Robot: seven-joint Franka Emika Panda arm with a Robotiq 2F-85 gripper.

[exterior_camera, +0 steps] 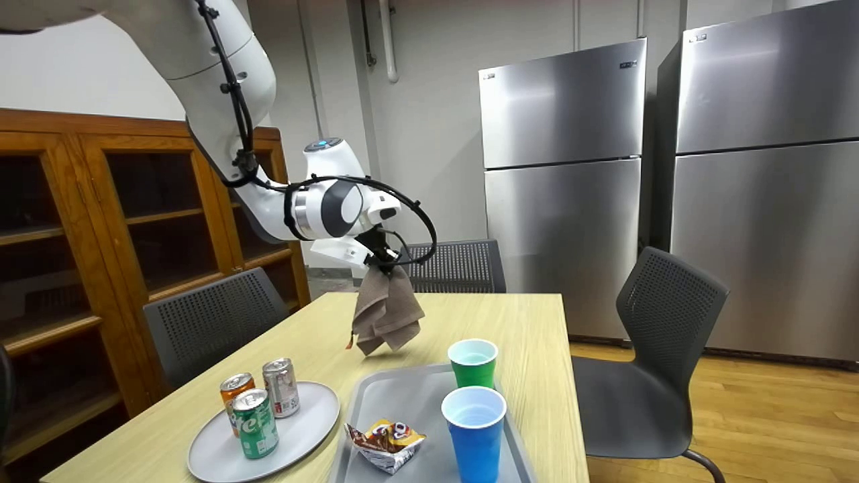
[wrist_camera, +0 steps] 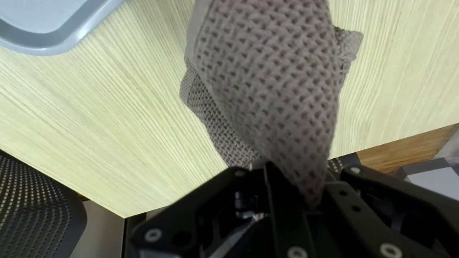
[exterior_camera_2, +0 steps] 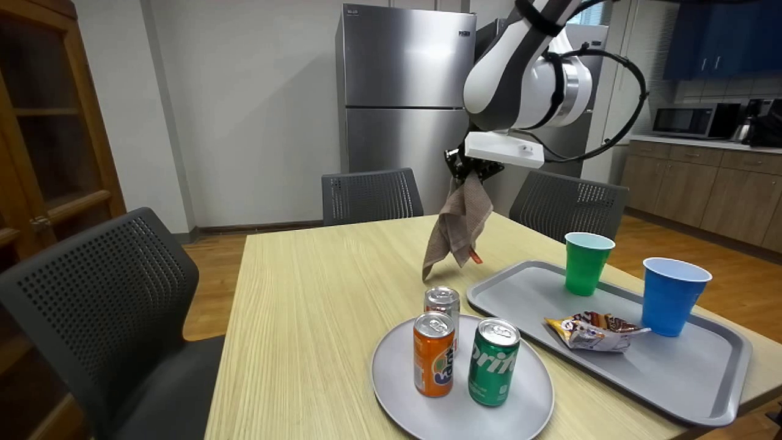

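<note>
- Far to the left of your jaws, in an exterior view, stands a wooden cabinet [exterior_camera: 100, 235].
- Left of and below your jaws, in the foreground, a grey plate [exterior_camera: 315, 410] bears an orange can [exterior_camera: 228, 397], a green can [exterior_camera: 255, 426] and a silver can [exterior_camera: 281, 389], all upright.
- Your jaws pinch the top of a brown cloth [exterior_camera: 388, 312], which hangs in folds below them over the pale tabletop [exterior_camera: 322, 335]; you cannot tell whether its lowest corner touches.
- Below your jaws and reaching to their right, in the foreground, a grey tray [exterior_camera: 406, 396] carries a crumpled snack packet [exterior_camera: 386, 444] and, beside it, a green cup [exterior_camera: 474, 370] and a blue cup [exterior_camera: 475, 439], both upright.
- Well right of your jaws, you see a steel refrigerator [exterior_camera: 564, 201], then a dark chair [exterior_camera: 671, 308].
</note>
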